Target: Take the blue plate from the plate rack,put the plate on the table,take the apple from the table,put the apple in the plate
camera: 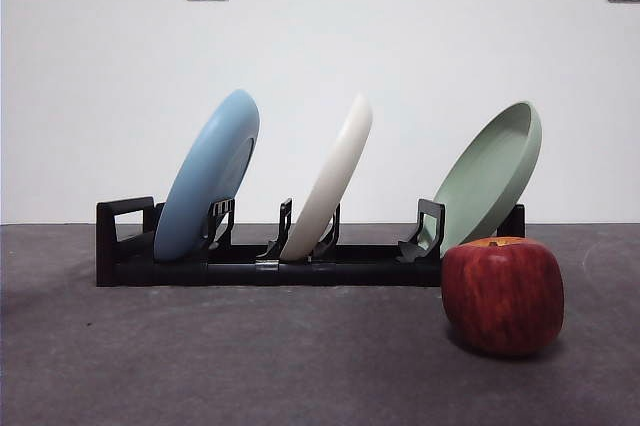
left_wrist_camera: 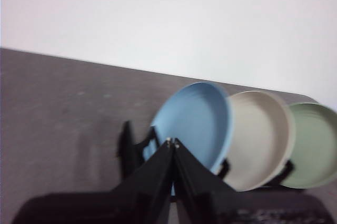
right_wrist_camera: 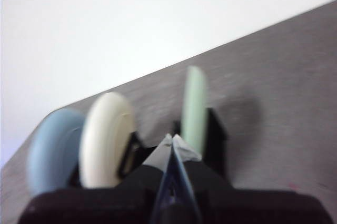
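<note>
Judging from how things lie, you have the whole job ahead of you: on the table [camera: 100, 366] the plate rack [camera: 250, 271] holds all three plates, and the blue plate [camera: 205, 176] leans in its end slot by the looped handle, beside the white plate [camera: 330, 181] and the green plate [camera: 490, 176]. You find the apple [camera: 503, 294] on the bare surface just in front of the rack's green-plate end. Both the left gripper [left_wrist_camera: 172, 141] and the right gripper [right_wrist_camera: 171, 136] hang back with jaws pressed together, holding nothing.
</note>
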You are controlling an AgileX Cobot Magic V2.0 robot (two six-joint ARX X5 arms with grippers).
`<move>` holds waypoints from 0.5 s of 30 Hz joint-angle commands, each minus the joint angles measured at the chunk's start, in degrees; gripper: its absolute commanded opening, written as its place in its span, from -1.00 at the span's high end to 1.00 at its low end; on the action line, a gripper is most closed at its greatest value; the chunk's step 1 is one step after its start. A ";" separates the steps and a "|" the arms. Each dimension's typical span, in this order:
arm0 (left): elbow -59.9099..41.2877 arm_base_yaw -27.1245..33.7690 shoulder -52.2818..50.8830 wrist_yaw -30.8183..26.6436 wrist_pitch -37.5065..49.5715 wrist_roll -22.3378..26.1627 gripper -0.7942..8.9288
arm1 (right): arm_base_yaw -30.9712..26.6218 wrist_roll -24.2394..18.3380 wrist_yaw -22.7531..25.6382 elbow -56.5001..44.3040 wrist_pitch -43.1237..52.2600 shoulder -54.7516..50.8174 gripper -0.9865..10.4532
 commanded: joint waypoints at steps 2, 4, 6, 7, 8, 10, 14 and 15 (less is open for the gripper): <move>5.92 0.11 6.75 5.14 -1.88 1.22 0.85 | 0.04 -3.50 -9.77 7.58 -2.51 7.34 0.85; 9.27 0.11 10.49 9.35 -3.30 1.25 0.85 | 0.04 -5.11 -15.98 11.56 -4.76 11.21 0.85; 12.41 0.11 13.97 13.81 -5.05 1.25 0.85 | 0.04 -6.97 -20.59 14.97 -7.23 14.93 0.84; 13.62 0.11 15.45 15.50 -5.66 1.29 0.84 | 0.04 -7.72 -21.66 16.22 -8.17 16.35 0.82; 14.78 0.11 17.14 17.33 -6.01 1.57 0.83 | 0.04 -8.11 -22.03 17.49 -9.27 17.81 0.82; 16.39 0.11 20.02 19.98 -6.34 1.92 0.80 | 0.04 -8.70 -22.62 19.15 -10.56 20.09 0.82; 18.12 -0.04 25.03 21.92 -6.97 1.53 0.16 | 0.04 -8.68 -22.84 19.80 -10.82 22.29 0.59; 18.12 -0.13 25.94 21.92 -6.95 1.20 0.04 | 0.04 -8.66 -22.84 19.80 -10.84 22.53 0.46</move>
